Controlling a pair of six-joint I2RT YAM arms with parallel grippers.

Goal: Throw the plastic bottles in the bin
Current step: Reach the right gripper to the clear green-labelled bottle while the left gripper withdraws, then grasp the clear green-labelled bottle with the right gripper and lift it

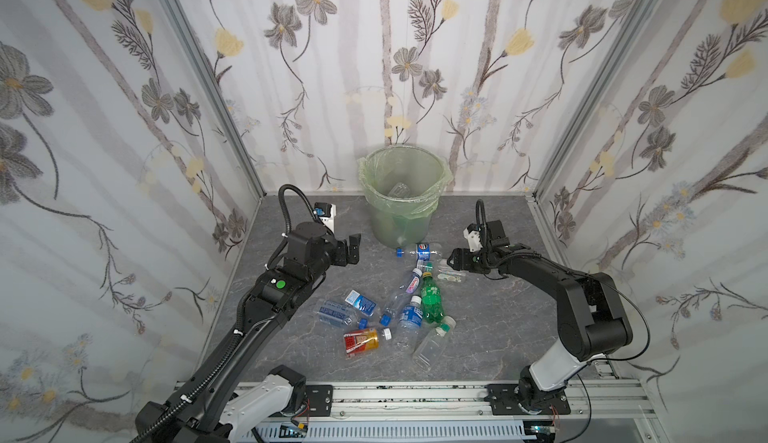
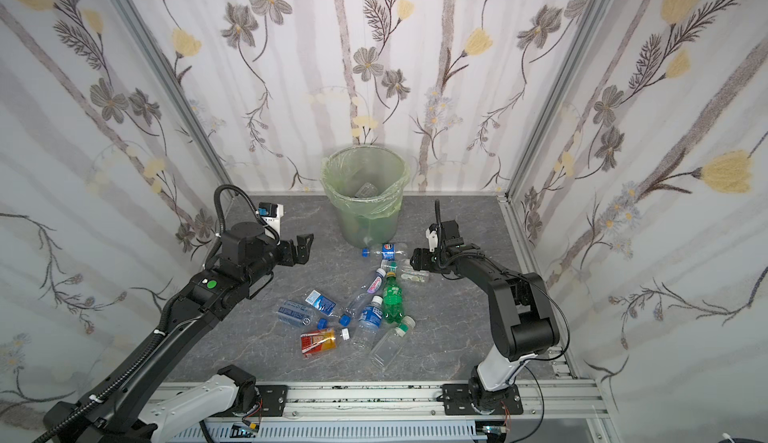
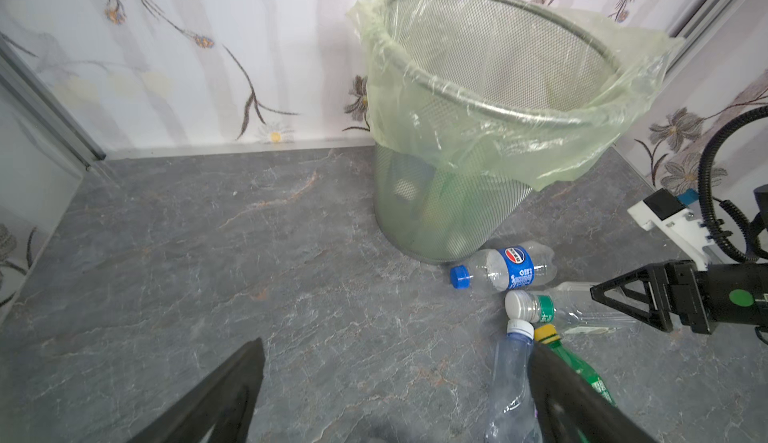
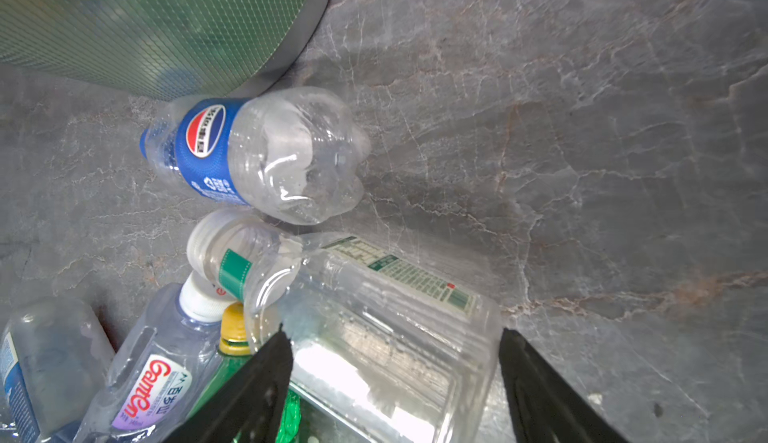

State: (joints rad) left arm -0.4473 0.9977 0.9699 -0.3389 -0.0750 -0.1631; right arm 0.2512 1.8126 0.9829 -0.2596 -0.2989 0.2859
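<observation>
Robot test cell, lab rig.
Wallpaper panels [image 1: 395, 46] hung on aluminium posts [image 1: 201, 66], stone-look tabletop [image 1: 498, 316], left arm [image 1: 257, 312] and right arm [image 1: 573, 295] bolted to slotted rail [image 1: 415, 395] along bottom of frame.

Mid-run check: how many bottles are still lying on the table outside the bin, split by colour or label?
Blue-label clear bottles: 4
Purple-label clear bottle: 1
Green-banded clear bottles: 2
Green bottle: 1
Orange-red-label bottle: 1
Total on the table: 9
</observation>
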